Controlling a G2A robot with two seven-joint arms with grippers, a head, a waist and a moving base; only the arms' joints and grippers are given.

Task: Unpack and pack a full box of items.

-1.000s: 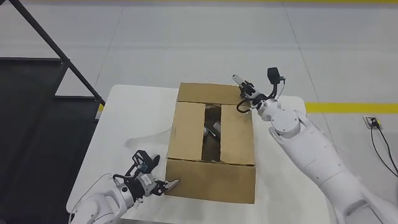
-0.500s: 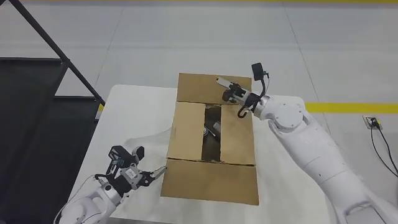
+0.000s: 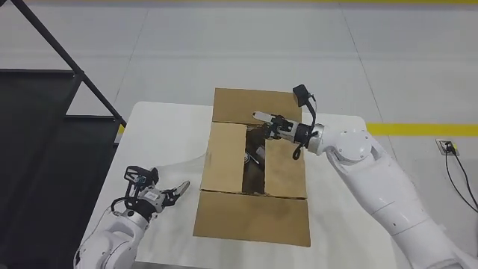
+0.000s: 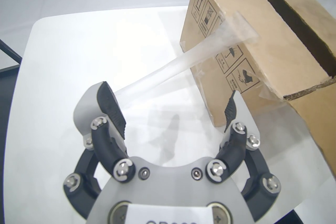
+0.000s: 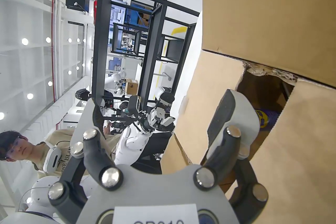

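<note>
White table (image 3: 160, 138) holds our pictogram-marked box (image 3: 224, 157); left gripper (image 4: 168, 93) gapes beside it, right gripper (image 5: 161, 100) gapes over it.

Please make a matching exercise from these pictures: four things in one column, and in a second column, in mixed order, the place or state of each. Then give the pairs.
Things
1. left gripper
2. right gripper
3. clear tape strip
4. cardboard box

Places or states
A. stands on the white table, top flaps parted
B. open, above the box's far end
C. sticking out from the box's side over the table
D. open, low over the table beside the box

Pairs: 1-D, 2-B, 3-C, 4-A
</note>
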